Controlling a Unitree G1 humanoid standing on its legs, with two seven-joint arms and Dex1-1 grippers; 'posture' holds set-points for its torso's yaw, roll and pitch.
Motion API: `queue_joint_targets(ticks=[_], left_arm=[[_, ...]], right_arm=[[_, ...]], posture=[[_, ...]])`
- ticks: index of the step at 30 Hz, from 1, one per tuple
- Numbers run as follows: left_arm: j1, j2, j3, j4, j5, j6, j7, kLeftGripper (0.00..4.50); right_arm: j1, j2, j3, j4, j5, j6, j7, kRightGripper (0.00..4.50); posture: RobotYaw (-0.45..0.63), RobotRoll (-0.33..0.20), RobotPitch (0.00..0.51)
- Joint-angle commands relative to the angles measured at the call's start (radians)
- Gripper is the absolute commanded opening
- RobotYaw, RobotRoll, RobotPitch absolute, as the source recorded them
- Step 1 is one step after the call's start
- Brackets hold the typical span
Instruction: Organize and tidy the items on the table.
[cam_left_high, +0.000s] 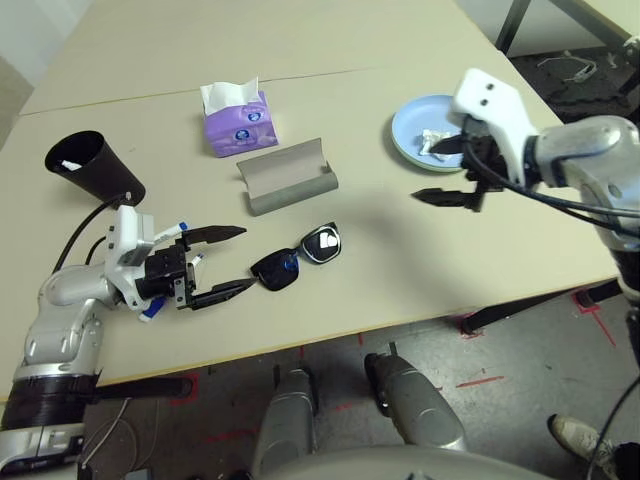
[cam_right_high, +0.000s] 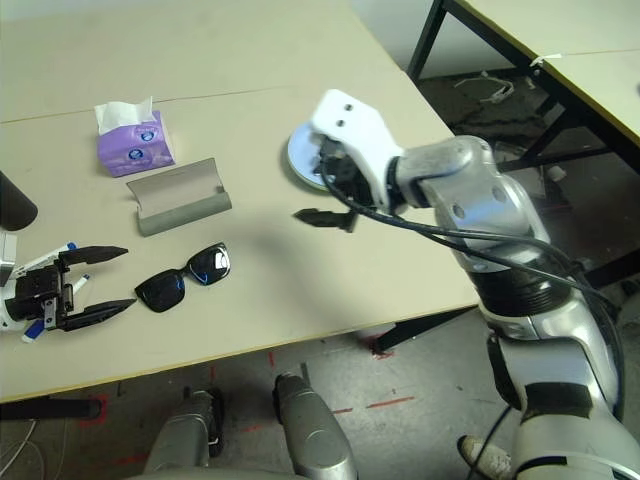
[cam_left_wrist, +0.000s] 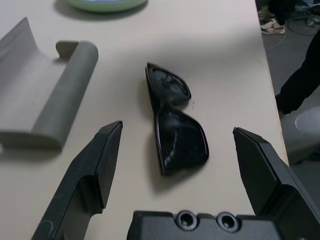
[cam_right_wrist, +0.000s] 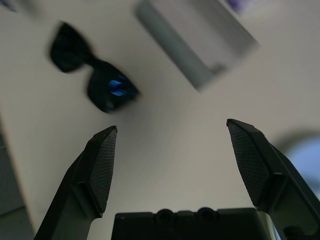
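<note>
Black sunglasses (cam_left_high: 297, 258) lie folded on the beige table (cam_left_high: 400, 260) near its front edge. My left gripper (cam_left_high: 245, 260) rests low just left of them, open, its fingers (cam_left_wrist: 95, 170) pointing at the lenses without touching. White marker ends with blue caps (cam_left_high: 148, 314) stick out from under that gripper's body. The grey glasses case (cam_left_high: 287, 177) lies open behind the sunglasses. A black cup (cam_left_high: 95, 165) stands at the far left with something white inside. A crumpled white tissue (cam_left_high: 437, 140) sits on the blue plate (cam_left_high: 410, 125). My right gripper (cam_left_high: 422, 173) hovers open and empty beside the plate.
A purple tissue box (cam_left_high: 238, 120) stands behind the case. A thin seam (cam_left_high: 120, 98) crosses the table farther back. The table's right edge runs close behind the plate, with floor and black table legs (cam_right_high: 430, 30) beyond it.
</note>
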Motion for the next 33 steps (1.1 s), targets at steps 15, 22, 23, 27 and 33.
queue_joint_targets(ticks=[15,22,23,27,33], left_arm=[[0.055,0.017,0.062,-0.026,-0.001,-0.014,0.022,4.50],[0.073,0.029,0.076,-0.027,-0.003,-0.013,0.016,4.50],[0.074,0.030,0.078,-0.027,-0.003,-0.013,0.016,4.50],[0.092,0.029,0.082,-0.042,-0.005,-0.008,0.020,4.50],[0.096,0.028,0.083,-0.047,-0.010,-0.004,0.032,4.50]], right_arm=[[-0.096,0.348,0.349,0.183,-0.163,-0.105,-0.103,4.47],[-0.023,0.460,0.411,0.337,-0.252,-0.241,-0.134,4.47],[-0.019,0.469,0.413,0.347,-0.262,-0.252,-0.132,4.47],[-0.017,0.492,0.412,0.387,-0.298,-0.297,-0.120,4.47],[-0.026,0.498,0.408,0.437,-0.354,-0.364,-0.087,4.47]], posture=[[-0.16,0.000,0.232],[-0.16,0.000,0.232],[-0.15,0.000,0.234],[-0.15,0.000,0.239],[-0.15,0.000,0.239]])
